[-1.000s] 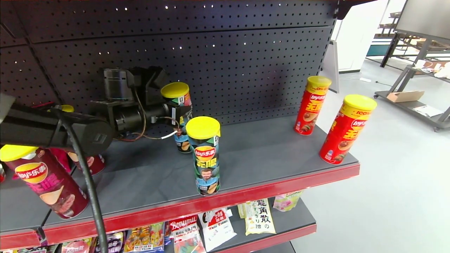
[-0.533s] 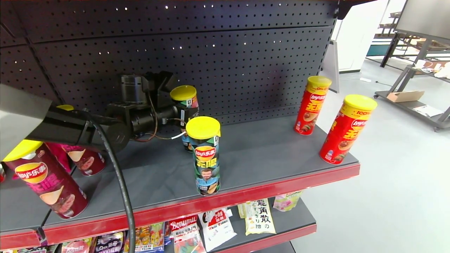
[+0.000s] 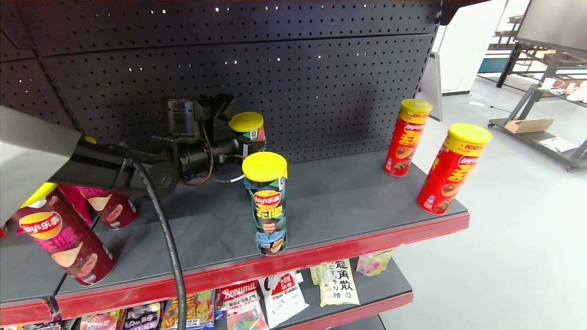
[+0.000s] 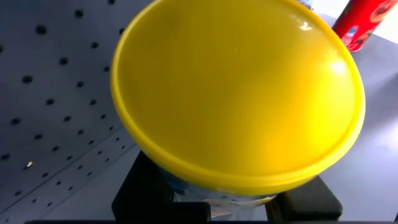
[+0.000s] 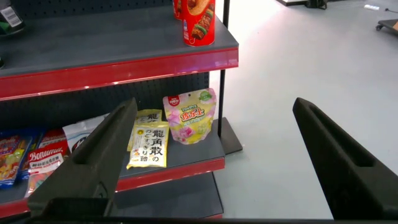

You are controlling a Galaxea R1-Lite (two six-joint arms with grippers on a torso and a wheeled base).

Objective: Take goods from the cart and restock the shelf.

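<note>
Where the head view's left edge begins, a front maroon can (image 3: pixel 59 238) leans at the grey shelf's (image 3: pixel 348 197) lip, with a rear maroon can (image 3: pixel 112 208) behind it. Left of centre, the left jaws are clamped on a held chip can (image 3: pixel 246 123) close to the pegboard (image 3: pixel 298 82); its base is hidden behind a dark can (image 3: pixel 268 206) standing in front. The left wrist view shows the yellow lid (image 4: pixel 239 93) from above, with black jaws flanking the body below. At the right stand a rear red can (image 3: pixel 408 137) and a front red can (image 3: pixel 451 169). In the right wrist view the right jaws are spread wide and hold nothing, before snack bags (image 5: pixel 189 115) on a lower shelf (image 5: pixel 174 171).
</note>
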